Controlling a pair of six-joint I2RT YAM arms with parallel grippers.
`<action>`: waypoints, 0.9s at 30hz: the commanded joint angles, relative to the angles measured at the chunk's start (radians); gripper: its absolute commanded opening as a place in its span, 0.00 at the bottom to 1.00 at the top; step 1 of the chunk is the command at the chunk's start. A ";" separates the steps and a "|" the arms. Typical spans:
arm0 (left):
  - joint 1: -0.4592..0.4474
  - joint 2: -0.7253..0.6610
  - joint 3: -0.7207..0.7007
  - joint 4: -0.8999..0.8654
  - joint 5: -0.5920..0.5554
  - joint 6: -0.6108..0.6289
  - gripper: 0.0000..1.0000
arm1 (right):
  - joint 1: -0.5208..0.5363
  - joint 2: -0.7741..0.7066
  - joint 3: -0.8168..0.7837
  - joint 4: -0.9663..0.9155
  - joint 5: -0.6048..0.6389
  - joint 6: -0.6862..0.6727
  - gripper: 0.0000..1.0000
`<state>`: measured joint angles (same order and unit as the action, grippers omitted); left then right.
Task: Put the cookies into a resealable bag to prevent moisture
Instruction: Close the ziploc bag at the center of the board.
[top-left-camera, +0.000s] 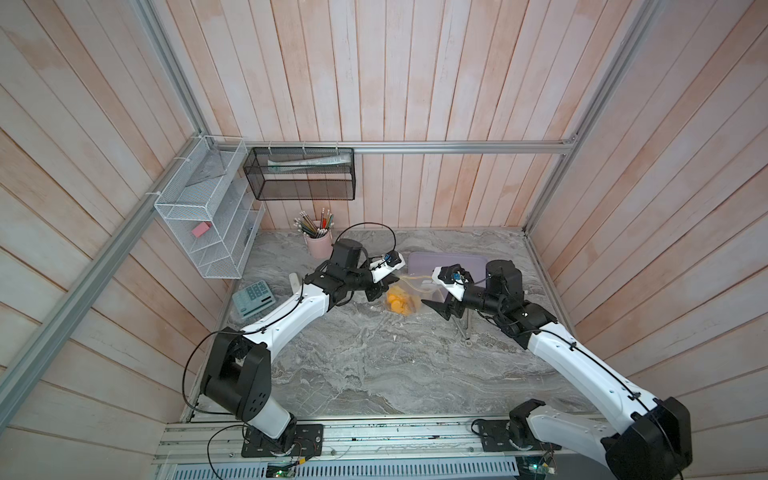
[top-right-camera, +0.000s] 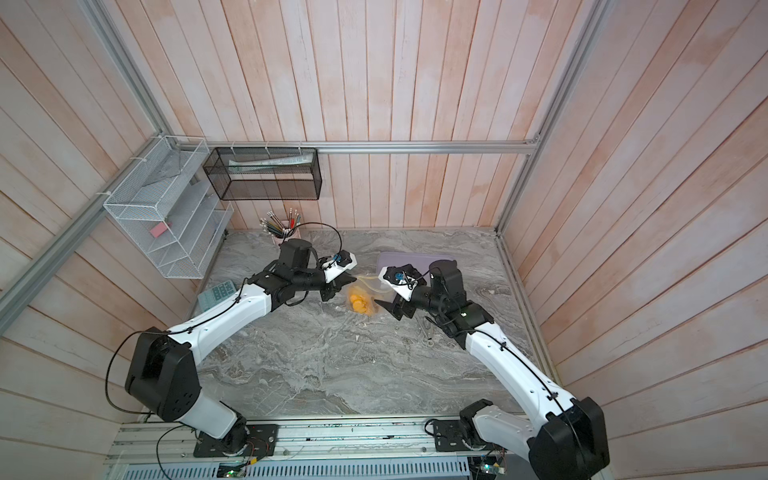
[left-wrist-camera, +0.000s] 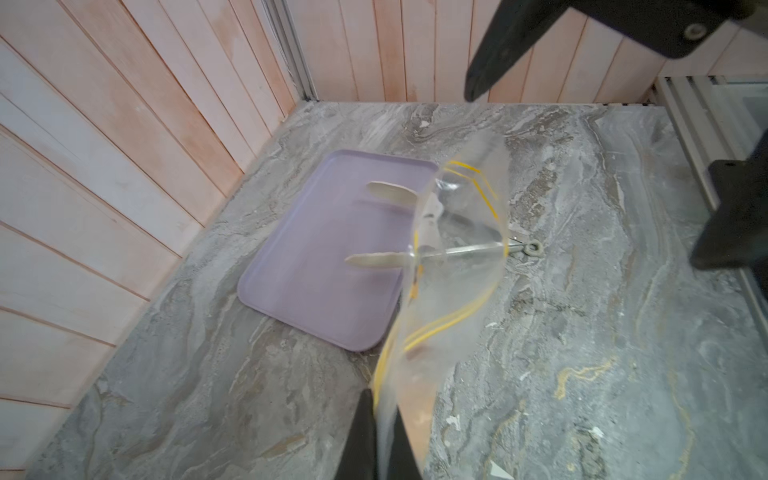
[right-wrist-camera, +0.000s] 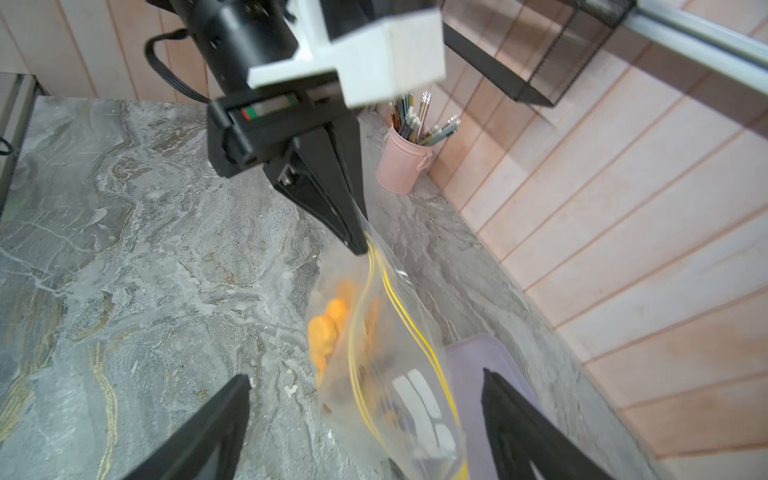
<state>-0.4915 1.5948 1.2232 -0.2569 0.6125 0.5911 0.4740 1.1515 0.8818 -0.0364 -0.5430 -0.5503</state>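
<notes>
Right wrist: left jaws pinch resealable bag (right-wrist-camera: 415, 395), cookies (right-wrist-camera: 326, 328) inside; right jaws spread | left wrist: tongs (left-wrist-camera: 376, 259) partly on tray (left-wrist-camera: 299, 249)

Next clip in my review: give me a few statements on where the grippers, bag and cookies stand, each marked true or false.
1. The left gripper is shut on the resealable bag. True.
2. The right gripper is clamped on the bag. False: its jaws stand open, one on each side of the bag.
3. The orange cookies are inside the bag. True.
4. The right gripper holds the tongs. False: they lie free, tips on the lilac tray.
5. The pencil cup has tipped over. False: it stands upright.
</notes>
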 joint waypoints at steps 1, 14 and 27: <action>0.002 -0.003 0.018 -0.097 0.061 0.064 0.00 | 0.016 0.043 -0.012 0.190 -0.072 -0.051 0.88; 0.028 0.011 0.025 -0.127 0.112 0.107 0.00 | 0.029 0.274 0.077 0.131 -0.160 -0.226 0.79; 0.083 -0.046 -0.085 0.082 0.169 0.023 0.16 | 0.059 0.408 0.213 -0.063 -0.110 -0.339 0.04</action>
<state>-0.4263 1.5883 1.1812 -0.2966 0.7361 0.6624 0.5282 1.5467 1.0573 -0.0231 -0.6476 -0.8719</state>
